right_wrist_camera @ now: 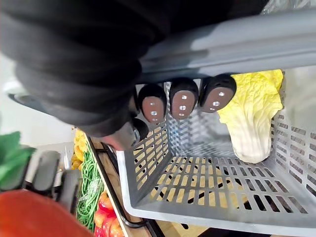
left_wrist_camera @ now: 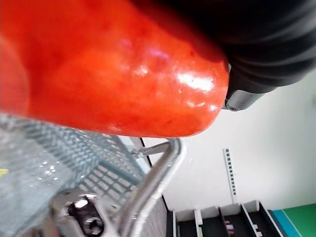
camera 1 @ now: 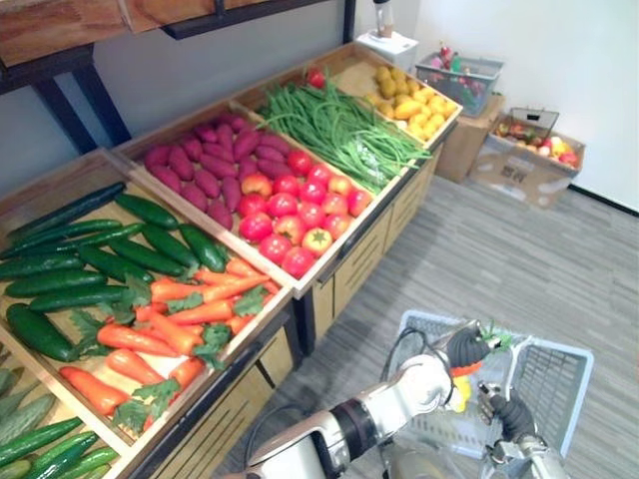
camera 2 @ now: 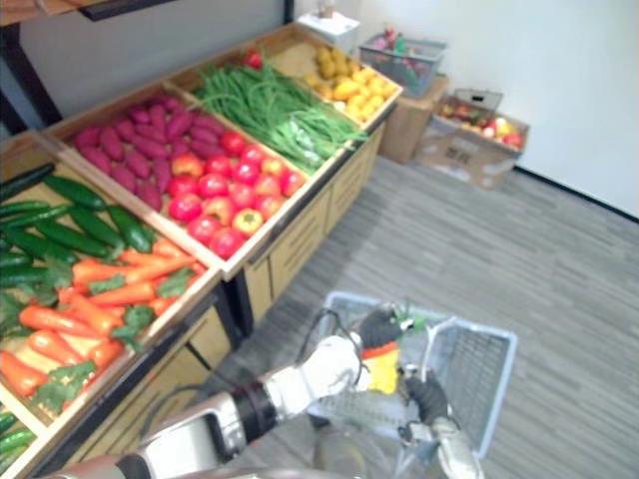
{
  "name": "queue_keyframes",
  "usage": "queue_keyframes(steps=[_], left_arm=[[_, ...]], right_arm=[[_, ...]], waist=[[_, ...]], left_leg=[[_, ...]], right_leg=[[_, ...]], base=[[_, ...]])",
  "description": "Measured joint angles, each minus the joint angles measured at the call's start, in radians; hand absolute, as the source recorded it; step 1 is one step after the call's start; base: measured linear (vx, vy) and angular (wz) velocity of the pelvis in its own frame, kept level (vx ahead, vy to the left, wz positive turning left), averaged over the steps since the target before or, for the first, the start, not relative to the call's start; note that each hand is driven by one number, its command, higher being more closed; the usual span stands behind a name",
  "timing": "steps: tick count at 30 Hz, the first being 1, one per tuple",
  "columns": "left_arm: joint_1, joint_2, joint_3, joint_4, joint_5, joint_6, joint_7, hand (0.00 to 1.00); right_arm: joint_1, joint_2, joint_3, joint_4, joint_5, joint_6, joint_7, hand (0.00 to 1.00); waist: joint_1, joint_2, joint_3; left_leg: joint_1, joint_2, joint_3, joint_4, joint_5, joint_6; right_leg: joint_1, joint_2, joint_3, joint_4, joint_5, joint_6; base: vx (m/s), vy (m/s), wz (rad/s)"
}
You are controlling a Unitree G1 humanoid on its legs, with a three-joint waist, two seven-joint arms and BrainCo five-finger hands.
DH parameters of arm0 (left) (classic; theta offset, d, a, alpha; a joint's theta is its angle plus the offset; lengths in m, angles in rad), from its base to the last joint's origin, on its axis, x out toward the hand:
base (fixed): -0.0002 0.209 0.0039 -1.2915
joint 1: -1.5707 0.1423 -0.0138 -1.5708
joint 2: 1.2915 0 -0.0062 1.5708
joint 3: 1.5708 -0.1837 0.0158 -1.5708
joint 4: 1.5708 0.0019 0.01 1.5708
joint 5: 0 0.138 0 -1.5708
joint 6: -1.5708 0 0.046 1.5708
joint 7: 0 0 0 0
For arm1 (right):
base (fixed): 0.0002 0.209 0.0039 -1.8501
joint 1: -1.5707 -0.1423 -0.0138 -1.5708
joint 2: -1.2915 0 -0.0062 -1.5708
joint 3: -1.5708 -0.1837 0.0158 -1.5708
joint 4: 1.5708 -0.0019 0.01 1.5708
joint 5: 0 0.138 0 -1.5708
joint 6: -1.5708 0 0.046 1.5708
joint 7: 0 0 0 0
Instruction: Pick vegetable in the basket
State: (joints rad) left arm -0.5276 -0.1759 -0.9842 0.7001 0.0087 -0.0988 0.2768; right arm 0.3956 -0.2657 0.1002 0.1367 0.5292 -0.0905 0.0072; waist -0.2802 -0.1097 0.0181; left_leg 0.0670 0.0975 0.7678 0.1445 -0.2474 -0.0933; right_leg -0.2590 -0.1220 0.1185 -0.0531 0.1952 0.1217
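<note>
Grips carrot (left_wrist_camera: 113, 74) in left hand (camera 1: 465, 348), fingers curled round it, dark cover pressed against the orange body. Holds it above basket (camera 1: 559, 384), over the far left part of the rim, green leaves (camera 1: 496, 338) poking out past the hand toward the basket's middle. In left wrist view, just the carrot's glossy blunt end against the cover, basket mesh lower down and apart from it; cannot tell there how far each finger wraps. In right wrist view, left hand's silver fingers lying across the carrot's top beside the leaves. Clamps right hand (camera 1: 512, 414) on handle (right_wrist_camera: 232, 44) at basket's near side, fingers hooked fully round the grey bar, dark fingertips (right_wrist_camera: 183, 104) in a row under it, thumb tucked beside them. Cabbage (right_wrist_camera: 252, 116) inside basket, pale yellow, leaning on a mesh wall, below the carrot and apart from it. Carrot near right hand's fingers, to their left and higher, not touching. On the left, wooden stand (camera 1: 349, 269) with crates in a row: cucumbers (camera 1: 90, 259), crate carrots (camera 1: 170, 319), tomatoes (camera 1: 290, 215), purple sweet potatoes (camera 1: 205, 165), green beans (camera 1: 339, 125), yellow produce (camera 1: 414, 100). Past the stand, a second basket (camera 1: 459, 72) of produce and an open box (camera 1: 524, 170) of mixed produce on the grey floor (camera 1: 499, 259).
</note>
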Motion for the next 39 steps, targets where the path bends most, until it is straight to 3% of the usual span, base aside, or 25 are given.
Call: queue_keyframes(steps=[1, 4, 20, 27, 35, 39], left_arm=[[0.0, 0.0, 0.001, 0.001, -0.007, 0.001, 0.004, 0.0], [0.0, 0.0, 0.001, 0.0, -0.009, 0.001, 0.023, 0.0], [0.0, 0.0, 0.008, -0.033, -0.042, 0.004, 0.033, 0.0], [-0.001, 0.0, 0.009, -0.087, 0.032, -0.001, 0.029, 0.0], [-0.001, 0.0, 0.037, -0.121, 0.13, -0.002, 0.024, 0.0], [0.001, 0.007, 0.15, -0.333, 0.131, -0.024, 0.004, 0.0]], right_arm=[[-0.008, 0.0, 0.007, 0.005, 0.0, 0.0, 0.0, 1.0], [-0.022, 0.0, 0.033, 0.006, 0.0, 0.0, 0.0, 1.0], [-0.042, -0.001, 0.036, 0.006, 0.0, 0.0, -0.004, 1.0], [-0.055, 0.003, 0.037, 0.043, 0.0, 0.0, 0.0, 1.0], [-0.07, 0.015, 0.034, 0.094, -0.004, -0.004, 0.004, 1.0], [-0.092, 0.061, -0.042, 0.205, -0.017, -0.011, 0.002, 1.0]], waist=[[-0.004, 0.001, 0.002], [-0.016, 0.001, 0.005], [-0.016, -0.003, 0.025], [-0.014, -0.003, 0.025], [0.007, -0.003, 0.025], [0.042, -0.001, 0.024]], left_leg=[[0.0, 0.0, 0.0, 0.0, 0.0, 0.0], [-0.011, 0.001, 0.01, 0.003, -0.002, 0.001], [-0.013, 0.035, 0.031, 0.032, -0.019, -0.007], [-0.029, 0.034, -0.008, 0.035, -0.019, -0.006], [-0.032, 0.034, -0.035, 0.038, -0.018, -0.004], [-0.049, 0.035, -0.07, 0.05, -0.014, 0.001]], right_leg=[[0.0, 0.0, 0.0, 0.0, 0.001, 0.002], [-0.015, 0.001, 0.004, 0.003, 0.001, 0.001], [-0.019, 0.024, 0.016, 0.002, -0.003, -0.005], [-0.014, 0.011, -0.012, 0.002, -0.003, -0.005], [0.001, 0.003, -0.036, 0.0, -0.004, -0.003], [0.008, -0.008, -0.064, 0.001, -0.005, -0.003]], base=[[0.0, 0.0, 0.0], [-0.02, -0.03, -0.05], [0.01, -0.033, -0.05], [-0.04, -0.042, 0.13], [-0.02, -0.033, 0.1], [-0.03, -0.039, 0.22]])
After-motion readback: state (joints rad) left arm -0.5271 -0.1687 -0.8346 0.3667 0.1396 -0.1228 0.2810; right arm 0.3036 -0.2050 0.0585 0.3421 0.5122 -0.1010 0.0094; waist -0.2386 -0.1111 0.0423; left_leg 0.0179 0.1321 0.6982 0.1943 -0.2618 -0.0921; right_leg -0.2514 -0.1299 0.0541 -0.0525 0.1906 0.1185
